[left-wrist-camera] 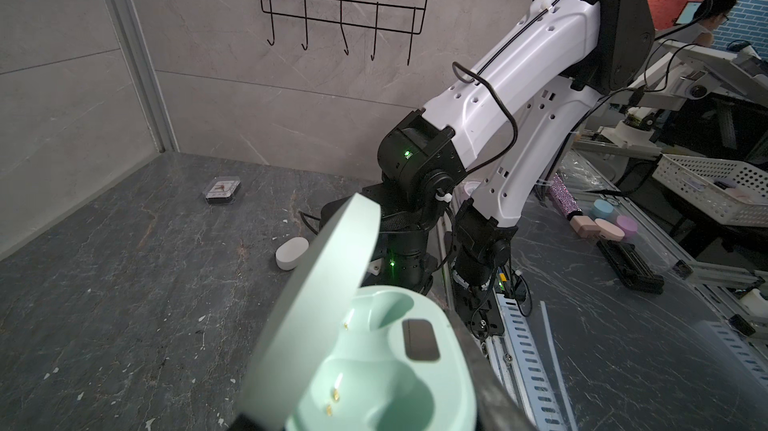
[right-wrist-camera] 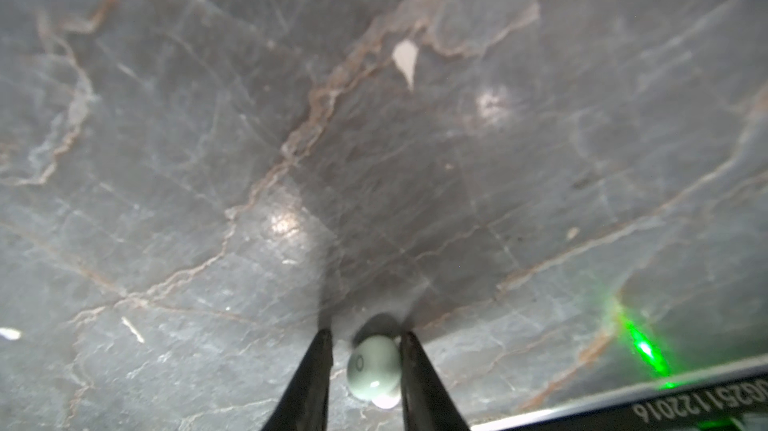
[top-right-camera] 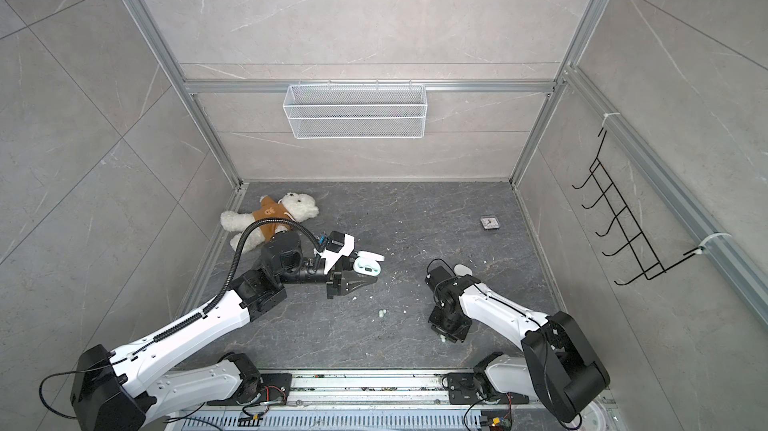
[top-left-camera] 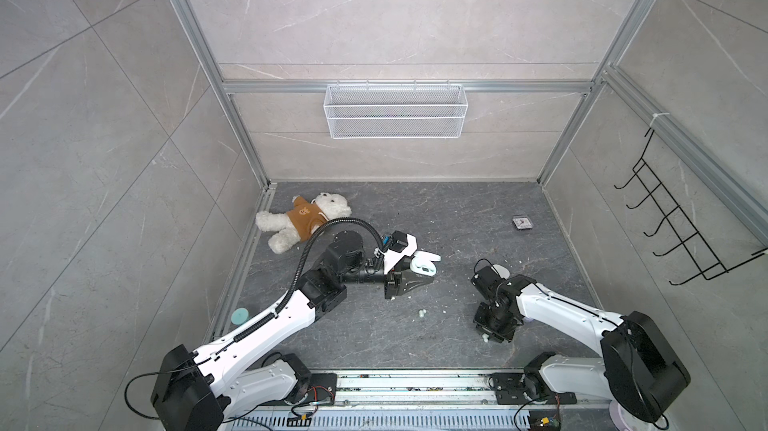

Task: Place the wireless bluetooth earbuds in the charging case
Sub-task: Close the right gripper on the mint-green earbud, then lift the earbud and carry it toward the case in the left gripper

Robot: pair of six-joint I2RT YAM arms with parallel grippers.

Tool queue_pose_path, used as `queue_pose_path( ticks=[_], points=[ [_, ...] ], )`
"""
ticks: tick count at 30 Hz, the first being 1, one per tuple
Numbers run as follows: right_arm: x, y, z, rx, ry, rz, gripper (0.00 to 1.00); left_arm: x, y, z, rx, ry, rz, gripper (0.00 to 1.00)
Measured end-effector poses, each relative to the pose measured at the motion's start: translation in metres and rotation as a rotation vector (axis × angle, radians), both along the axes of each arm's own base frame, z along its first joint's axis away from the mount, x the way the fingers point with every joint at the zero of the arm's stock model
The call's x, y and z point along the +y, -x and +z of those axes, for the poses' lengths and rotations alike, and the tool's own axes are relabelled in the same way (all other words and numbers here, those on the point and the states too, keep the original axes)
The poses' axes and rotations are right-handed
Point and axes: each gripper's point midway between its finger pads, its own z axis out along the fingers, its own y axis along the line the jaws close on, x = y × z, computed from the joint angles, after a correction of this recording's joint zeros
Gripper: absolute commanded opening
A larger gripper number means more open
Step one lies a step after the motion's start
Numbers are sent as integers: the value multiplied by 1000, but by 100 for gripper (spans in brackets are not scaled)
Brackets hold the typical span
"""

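The left jaws were clamped on the mint case (left-wrist-camera: 374, 370), its lid (left-wrist-camera: 320, 296) swung up and both sockets on show. The right jaws stood tips-down on the tabletop (top-left-camera: 457, 217), narrowly open around a pale green bud (right-wrist-camera: 374, 366): one jaw touched it, while a sliver of tabletop showed at the other. A second bud (top-left-camera: 422, 313) lay loose between the arms, and a white oval case (left-wrist-camera: 291, 253) sat closed near the right arm
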Motion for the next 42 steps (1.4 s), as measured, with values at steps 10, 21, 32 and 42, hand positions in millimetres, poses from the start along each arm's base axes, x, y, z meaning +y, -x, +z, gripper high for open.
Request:
queue_pose_path(
  ticks=[10,21,32,42],
  points=[
    [1,-3,-1,-12,2,-33,29,0,0,-1,2,-2,0,25],
    [0,-4,-1,-11,7,-39,20,0,0,-1,2,-2,0,24],
    [1,-5,-1,-15,4,-39,15,0,0,-1,2,-2,0,25],
    [17,-21,0,-70,-64,-25,15,0,-1,-12,16,-8,11,25]
  ],
)
